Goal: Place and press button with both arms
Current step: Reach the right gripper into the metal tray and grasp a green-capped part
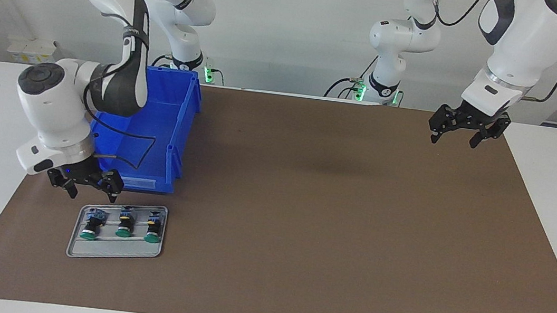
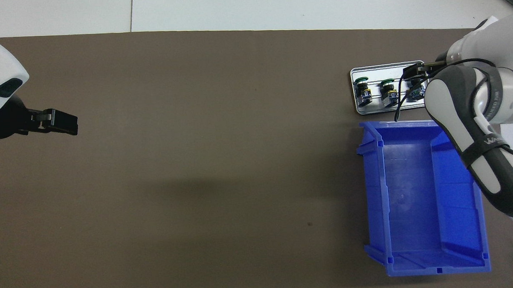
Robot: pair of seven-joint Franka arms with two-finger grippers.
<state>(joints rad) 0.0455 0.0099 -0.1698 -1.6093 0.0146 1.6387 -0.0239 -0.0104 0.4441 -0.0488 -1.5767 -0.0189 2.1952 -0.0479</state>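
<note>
Three green-capped buttons lie side by side on a grey tray (image 1: 112, 254) (image 2: 387, 109): one toward the right arm's end (image 1: 91, 224) (image 2: 415, 91), a middle one (image 1: 124, 224) (image 2: 388, 92) and a third (image 1: 154, 226) (image 2: 362, 89). I cannot tell which is the task's button. My right gripper (image 1: 91, 193) hangs open, well above the tray, near the end button and holding nothing. My left gripper (image 1: 459, 137) (image 2: 63, 123) waits open over the mat at the left arm's end.
A blue bin (image 1: 144, 124) (image 2: 412, 198) stands empty beside the tray, nearer to the robots. The right arm's forearm crosses above it. A brown mat (image 1: 328, 226) covers most of the white table.
</note>
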